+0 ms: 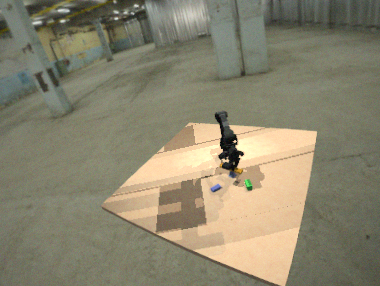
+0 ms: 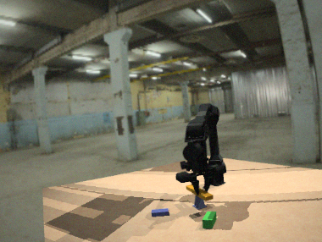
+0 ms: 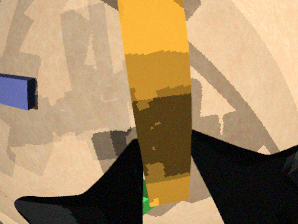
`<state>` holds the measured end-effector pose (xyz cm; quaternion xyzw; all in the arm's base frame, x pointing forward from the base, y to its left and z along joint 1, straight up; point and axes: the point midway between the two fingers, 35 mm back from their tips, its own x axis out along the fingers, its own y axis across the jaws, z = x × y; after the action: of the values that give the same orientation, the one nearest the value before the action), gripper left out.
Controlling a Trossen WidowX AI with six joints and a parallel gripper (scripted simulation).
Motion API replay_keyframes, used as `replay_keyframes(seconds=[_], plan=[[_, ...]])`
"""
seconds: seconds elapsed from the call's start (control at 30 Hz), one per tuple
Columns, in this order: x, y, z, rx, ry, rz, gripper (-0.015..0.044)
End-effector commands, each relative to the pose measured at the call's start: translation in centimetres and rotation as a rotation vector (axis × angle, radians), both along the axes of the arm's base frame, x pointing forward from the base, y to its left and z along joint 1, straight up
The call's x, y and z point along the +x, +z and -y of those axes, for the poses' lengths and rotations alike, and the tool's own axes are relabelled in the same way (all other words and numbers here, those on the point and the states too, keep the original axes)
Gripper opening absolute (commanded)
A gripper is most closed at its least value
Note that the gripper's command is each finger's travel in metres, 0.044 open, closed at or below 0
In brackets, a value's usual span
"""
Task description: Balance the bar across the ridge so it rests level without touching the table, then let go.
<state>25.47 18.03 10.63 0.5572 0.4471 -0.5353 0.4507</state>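
The orange-yellow bar (image 1: 239,171) (image 2: 206,195) (image 3: 155,30) is between the fingers of my gripper (image 1: 231,168) (image 2: 202,192) (image 3: 164,140), which is shut on it. The bar is held off the table, directly over the blue-grey ridge (image 1: 233,175) (image 2: 199,203). The bar hides the ridge's top edge in the exterior view, so I cannot tell if they touch. In the wrist view the bar runs lengthwise between the fingertips, and the ridge is hidden.
A blue block (image 1: 215,188) (image 2: 160,212) (image 3: 15,92) lies on the table to the left of the ridge in the top and exterior views. A green block (image 1: 248,184) (image 2: 209,220) (image 3: 145,198) stands close to the ridge on its right. Patchy shadows cross the wooden table top (image 1: 260,240) (image 2: 271,220).
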Motion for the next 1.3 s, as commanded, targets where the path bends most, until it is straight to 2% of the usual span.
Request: replay_keyframes(seconds=[0.0,1.1,1.27], plan=[[-0.06,-0.04,-0.02,-0.001,0.001,-0.006,0.0],[-0.01,0.02,0.0,0.0,0.0,0.0,0.0],[-0.01,0.02,0.0,0.0,0.0,0.0,0.0131]])
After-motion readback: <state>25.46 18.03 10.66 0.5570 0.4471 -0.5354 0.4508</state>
